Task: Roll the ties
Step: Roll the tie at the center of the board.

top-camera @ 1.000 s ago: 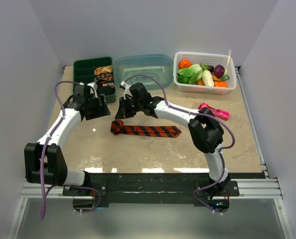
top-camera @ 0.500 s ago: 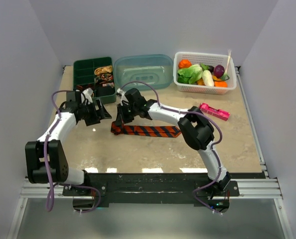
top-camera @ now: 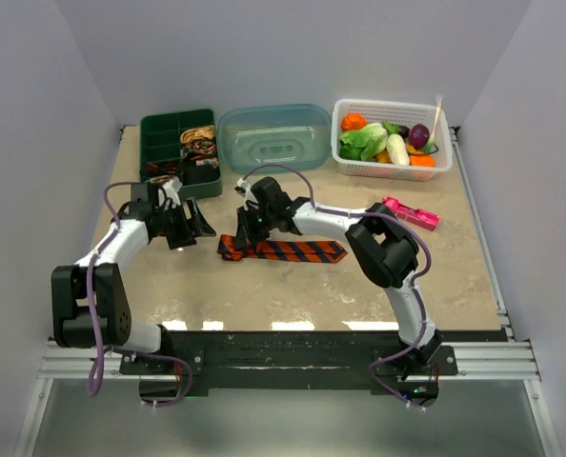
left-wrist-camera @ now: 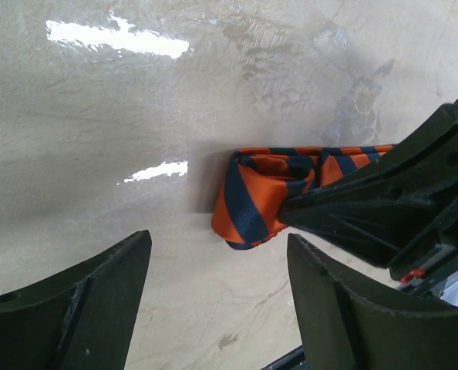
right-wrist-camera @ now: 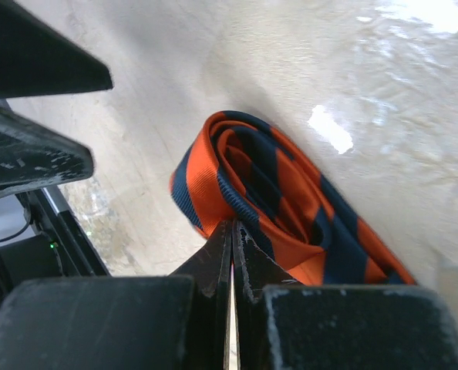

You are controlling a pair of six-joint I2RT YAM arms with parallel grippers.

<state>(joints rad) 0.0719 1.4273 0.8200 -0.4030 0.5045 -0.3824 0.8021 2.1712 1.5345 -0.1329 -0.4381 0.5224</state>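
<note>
The orange tie (top-camera: 293,251) with dark diagonal stripes lies flat mid-table, its left end curled into a small loose roll. My right gripper (top-camera: 248,235) sits at that roll. In the right wrist view its fingers are pressed together (right-wrist-camera: 230,223) and press on the edge of the rolled end (right-wrist-camera: 291,200). My left gripper (top-camera: 195,228) is open and empty, just left of the roll. In the left wrist view (left-wrist-camera: 217,240) the roll (left-wrist-camera: 252,200) lies just beyond its spread fingers, with the right gripper's fingers (left-wrist-camera: 314,204) on it. Small coiled ties (top-camera: 200,143) sit in the green box.
A green compartment box (top-camera: 169,129) stands at the back left. A clear teal container (top-camera: 273,133) is beside it. A white basket (top-camera: 393,167) of vegetables stands at the back right. A pink flat gadget (top-camera: 409,212) lies right of the tie.
Both grippers have come down and nearer. The right one shifted right with the tie's left end, which is now curled. The left gripper has moved toward the roll.
</note>
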